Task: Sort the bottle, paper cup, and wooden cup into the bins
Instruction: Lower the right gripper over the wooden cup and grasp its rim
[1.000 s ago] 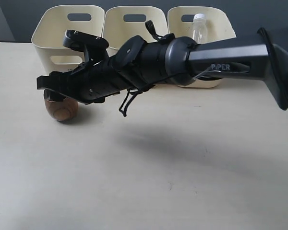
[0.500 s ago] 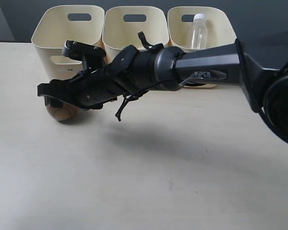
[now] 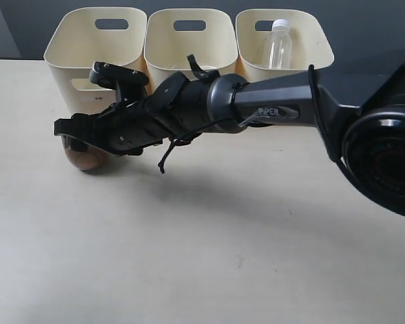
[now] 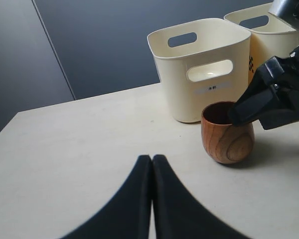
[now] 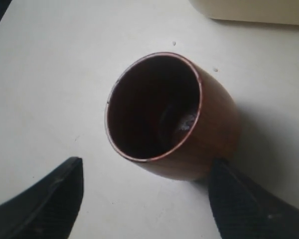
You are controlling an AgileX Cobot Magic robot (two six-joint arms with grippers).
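The dark-brown wooden cup (image 3: 85, 156) (image 4: 227, 133) (image 5: 169, 117) stands upright on the table in front of the left bin (image 3: 69, 52). My right gripper (image 3: 66, 129) (image 5: 147, 191) reaches across from the right and hovers open just above the cup, its fingers wide apart, touching nothing. The clear bottle (image 3: 279, 44) with a white cap stands in the right bin (image 3: 318, 40). The paper cup is hidden. My left gripper (image 4: 152, 158) is shut and empty, over the table short of the wooden cup; it does not show in the exterior view.
Three cream bins stand in a row at the table's back edge, the middle bin (image 3: 163, 40) partly behind the right arm (image 3: 270, 108). Bare table surface (image 3: 209, 256) stretches toward the front. A dark wall lies behind the bins.
The right arm has swung its elbow further into view and it now fills the right edge. The gripper stays open over the wooden cup, barely shifted.
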